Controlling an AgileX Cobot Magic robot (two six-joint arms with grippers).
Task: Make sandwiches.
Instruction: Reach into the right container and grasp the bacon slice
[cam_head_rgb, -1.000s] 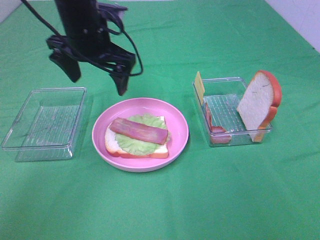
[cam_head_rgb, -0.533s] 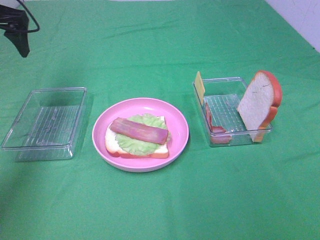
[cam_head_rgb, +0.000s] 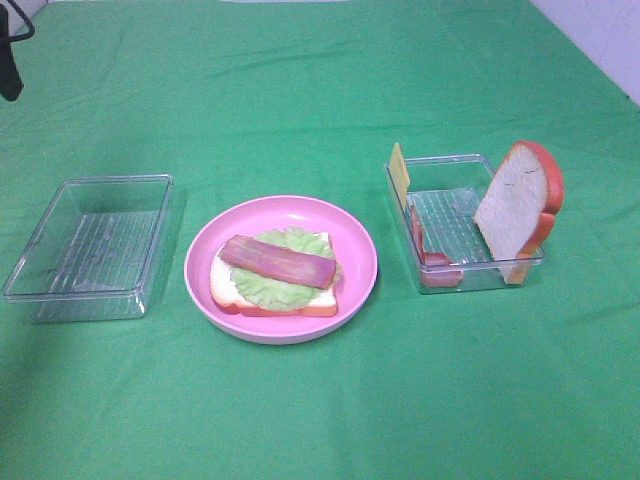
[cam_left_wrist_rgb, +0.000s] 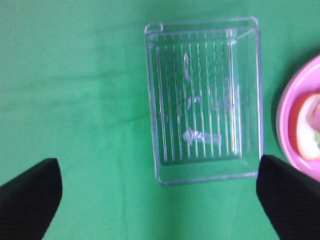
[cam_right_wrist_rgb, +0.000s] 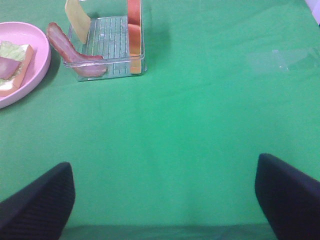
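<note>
A half-built sandwich (cam_head_rgb: 275, 272) of bread, lettuce and bacon sits on the pink plate (cam_head_rgb: 363, 255); the left gripper (cam_left_wrist_rgb: 159, 200) and right gripper (cam_right_wrist_rgb: 165, 200) hang wide open, both empty

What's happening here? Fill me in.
A sandwich is half built. On the pink plate lie a bread slice, lettuce and a bacon strip. The cheese slice, more bacon and the second bread slice wait in the right clear tray. The left end effector and right end effector are open, holding nothing.
</note>
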